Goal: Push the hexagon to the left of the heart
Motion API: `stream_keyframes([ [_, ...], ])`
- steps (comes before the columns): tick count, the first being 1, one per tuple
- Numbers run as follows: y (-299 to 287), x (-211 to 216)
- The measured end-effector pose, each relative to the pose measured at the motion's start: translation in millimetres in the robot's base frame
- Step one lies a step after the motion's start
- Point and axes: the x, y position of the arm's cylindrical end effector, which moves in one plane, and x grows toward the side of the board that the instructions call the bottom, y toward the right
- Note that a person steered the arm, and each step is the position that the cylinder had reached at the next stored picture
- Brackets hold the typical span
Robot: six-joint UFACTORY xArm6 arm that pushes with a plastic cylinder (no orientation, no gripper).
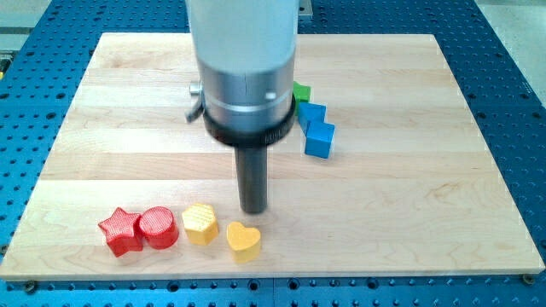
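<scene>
The yellow hexagon (200,223) lies near the board's bottom edge, directly left of the yellow heart (243,240) and almost touching it. My tip (254,210) stands on the board just above the heart and to the right of the hexagon, a small gap from both.
A red star (120,231) and a red cylinder (159,227) sit in a row left of the hexagon. A blue block (316,128) and a green block (301,92) lie right of the arm's body, partly hidden by it. The wooden board (426,213) ends close below the blocks.
</scene>
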Motion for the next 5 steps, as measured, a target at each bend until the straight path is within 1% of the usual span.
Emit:
stream_keyframes([
  [1, -11, -23],
  [2, -35, -7],
  [3, -42, 8],
  [5, -42, 14],
])
